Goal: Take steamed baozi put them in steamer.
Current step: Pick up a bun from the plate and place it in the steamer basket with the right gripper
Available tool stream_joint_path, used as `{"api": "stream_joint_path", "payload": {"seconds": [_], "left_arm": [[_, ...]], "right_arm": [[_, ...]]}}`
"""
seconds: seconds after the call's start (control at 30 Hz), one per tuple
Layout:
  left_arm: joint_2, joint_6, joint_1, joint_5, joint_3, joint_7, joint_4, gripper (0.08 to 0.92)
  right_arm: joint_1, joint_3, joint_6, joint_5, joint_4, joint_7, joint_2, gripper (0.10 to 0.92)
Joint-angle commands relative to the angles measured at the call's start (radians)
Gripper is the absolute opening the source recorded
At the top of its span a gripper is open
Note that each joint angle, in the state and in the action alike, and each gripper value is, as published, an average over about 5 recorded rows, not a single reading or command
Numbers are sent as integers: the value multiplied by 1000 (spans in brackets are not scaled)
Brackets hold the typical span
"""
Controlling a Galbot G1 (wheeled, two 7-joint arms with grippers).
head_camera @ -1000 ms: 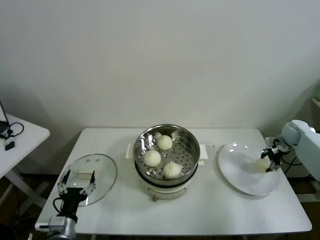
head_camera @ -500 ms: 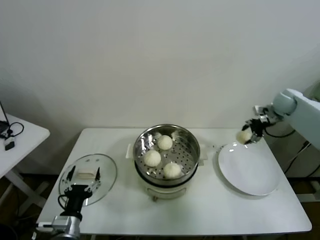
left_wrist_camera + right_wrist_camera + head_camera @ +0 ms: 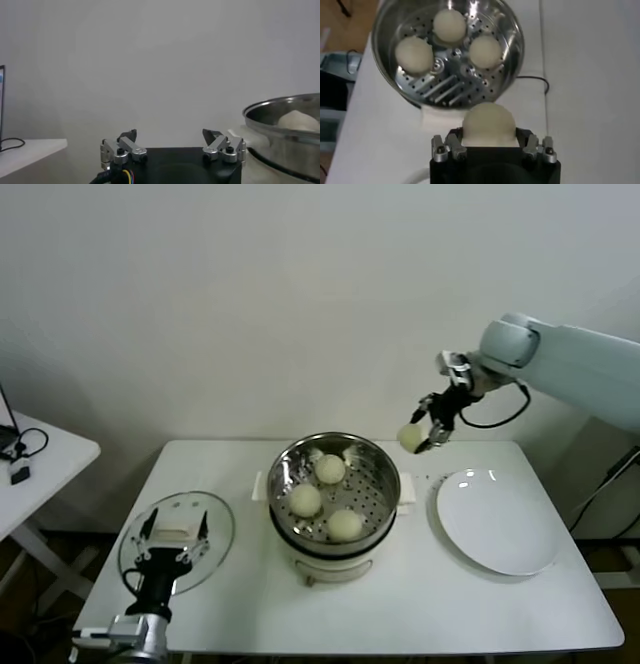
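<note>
The steel steamer [image 3: 333,494] stands mid-table on its white base, with three cream-white baozi [image 3: 305,500] on its perforated tray. They also show in the right wrist view [image 3: 414,54]. My right gripper [image 3: 422,432] is shut on a fourth baozi [image 3: 410,437], held in the air just right of and above the steamer's rim; it fills the jaws in the right wrist view [image 3: 488,124]. My left gripper [image 3: 172,541] is open and empty at the front left, by the glass lid. In its wrist view [image 3: 171,145] the steamer [image 3: 285,130] is off to one side.
A round glass lid [image 3: 177,541] lies at the table's front left. A flat white plate [image 3: 497,521] lies to the right of the steamer, bare. A small side table [image 3: 40,459] with cables stands at far left.
My right gripper lifted the baozi off the white plate and carried it up and to the left, to beside the steamer's right rim. The left arm shifted only slightly.
</note>
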Motion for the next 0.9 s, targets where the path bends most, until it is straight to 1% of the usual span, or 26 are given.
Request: {"api": "stream_joint_path", "payload": {"seconds": [0.03,0.4,0.9], "left_arm": [[1,-12,11,-10,-4,-1,-7,823],[7,-25,35,-34,-43,2,3,823],[9,-18,10,-32,-28,-1,21,823]], "right_arm": [[55,-148,-69,186,91,73,161,695],[-37,-140,-79,177,48,101,234,693],[-86,-148,-72,118,-17,95,236,691]]}}
